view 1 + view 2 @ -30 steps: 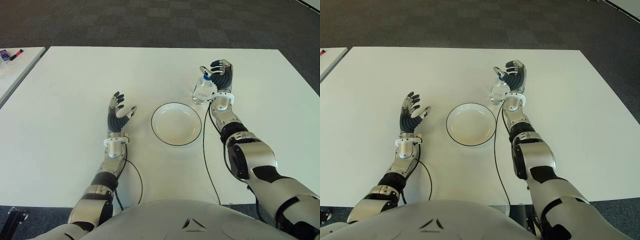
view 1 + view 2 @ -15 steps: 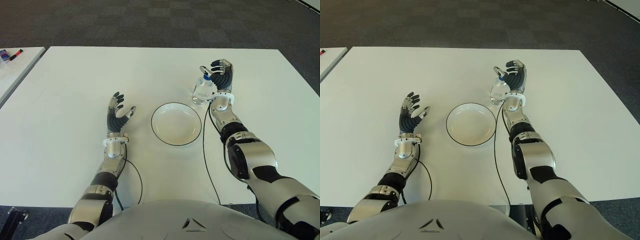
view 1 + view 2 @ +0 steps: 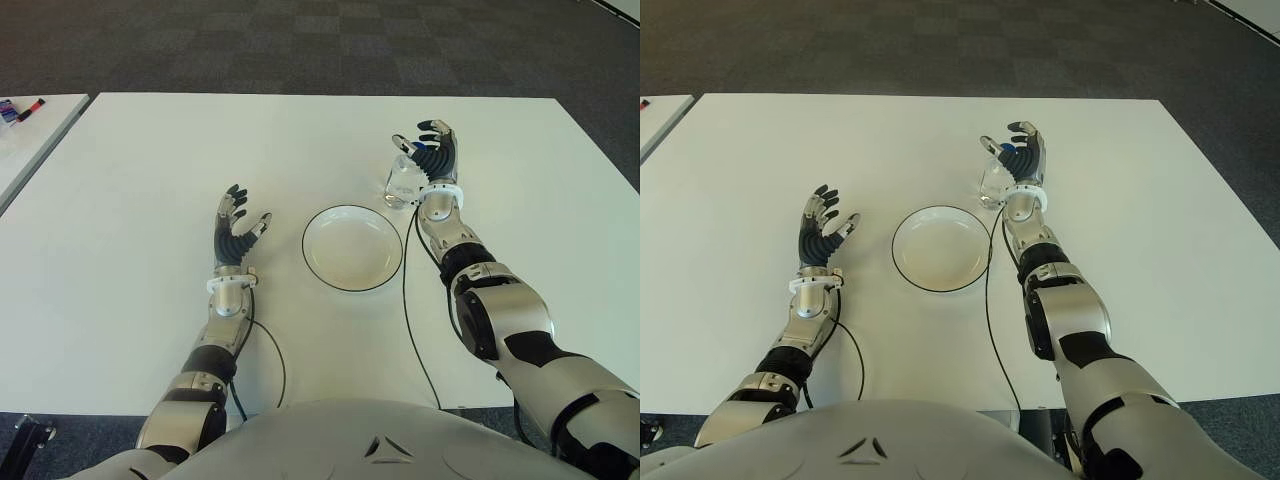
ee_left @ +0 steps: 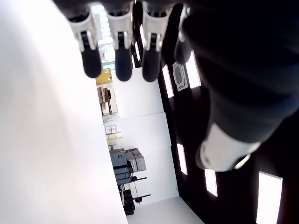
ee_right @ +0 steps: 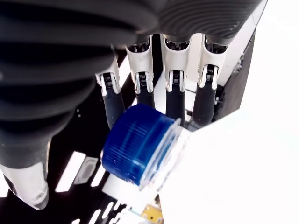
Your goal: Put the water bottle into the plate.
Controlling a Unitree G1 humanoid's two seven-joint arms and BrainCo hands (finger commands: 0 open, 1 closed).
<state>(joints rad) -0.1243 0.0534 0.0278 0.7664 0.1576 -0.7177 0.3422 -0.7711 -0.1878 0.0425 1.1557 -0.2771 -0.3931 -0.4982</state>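
The clear water bottle point(image 3: 402, 181) with a blue cap point(image 5: 135, 144) stands on the white table point(image 3: 150, 170), just beyond the right rim of the white plate point(image 3: 308, 250). My right hand point(image 3: 428, 152) is right against the bottle on its far right side. Its fingers point(image 5: 175, 88) are spread and reach past the cap without wrapping it. The bottle leans slightly toward the palm. My left hand point(image 3: 238, 225) shows open, palm facing sideways, to the left of the plate and holds nothing.
A black cable point(image 3: 408, 290) runs along the table right of the plate. A second white table point(image 3: 40, 140) stands at the far left with small items point(image 3: 20, 108) on it. Dark carpet lies beyond the table's far edge.
My right hand has shifted slightly left and closer to the bottle, so the cap now sits in front of the palm. The left hand has not moved.
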